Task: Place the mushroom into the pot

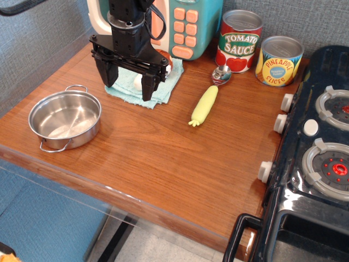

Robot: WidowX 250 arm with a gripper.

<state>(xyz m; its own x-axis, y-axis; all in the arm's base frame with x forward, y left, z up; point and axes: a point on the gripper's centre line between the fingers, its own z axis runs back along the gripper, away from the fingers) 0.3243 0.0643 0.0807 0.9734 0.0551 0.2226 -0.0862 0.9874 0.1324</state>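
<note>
A small white mushroom lies on a teal cloth at the back of the wooden table. My black gripper hangs over the cloth, open, with the right finger in front of the mushroom. I cannot tell whether the fingers touch it. Most of the mushroom is hidden behind the gripper. The shiny steel pot with two loop handles stands empty at the left, in front and to the left of the gripper.
A metal spoon with a pale yellow-green handle lies mid-table. A tomato sauce can and a pineapple can stand at the back right. A teal toy appliance stands behind the gripper. A black toy stove fills the right side.
</note>
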